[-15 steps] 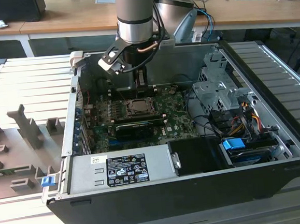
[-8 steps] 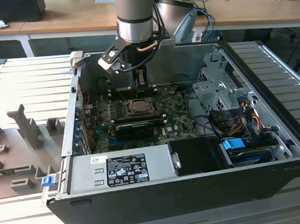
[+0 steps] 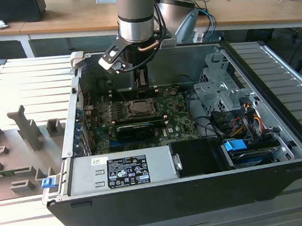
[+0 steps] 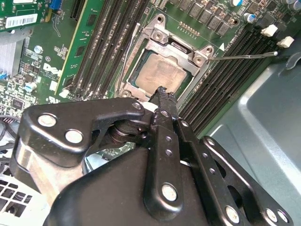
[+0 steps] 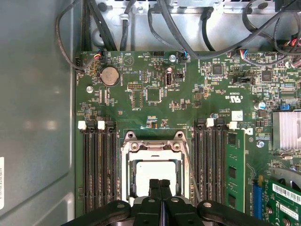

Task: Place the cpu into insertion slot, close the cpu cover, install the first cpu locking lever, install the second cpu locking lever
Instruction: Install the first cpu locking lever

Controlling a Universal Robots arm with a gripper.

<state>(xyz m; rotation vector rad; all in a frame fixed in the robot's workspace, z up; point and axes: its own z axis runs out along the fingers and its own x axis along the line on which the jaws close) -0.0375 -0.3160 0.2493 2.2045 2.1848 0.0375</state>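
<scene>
The cpu point(image 4: 162, 75) point(image 5: 155, 175) lies in the insertion slot point(image 3: 139, 107), a dull silver square on the green board. The cpu cover point(image 4: 164, 44) point(image 5: 153, 147) lies flat over it, so the chip shows through its window. In the second wrist view a thin lever rod point(image 4: 244, 55) sticks out from one socket corner, clear of the frame. The first wrist view shows a lever wire point(image 5: 190, 172) running aslant along one side of the socket. My gripper point(image 4: 162, 93) point(image 5: 159, 182) point(image 3: 141, 79) is shut with nothing in it, its tips just over the edge of the cover.
Memory slots point(image 5: 101, 165) flank the socket on both sides. A long black card point(image 3: 136, 129) lies just in front of it. The case also holds a power supply point(image 3: 121, 170), a drive cage point(image 3: 217, 94) and cable bundles point(image 3: 235, 122). A grey case wall point(image 5: 37, 117) stands close by.
</scene>
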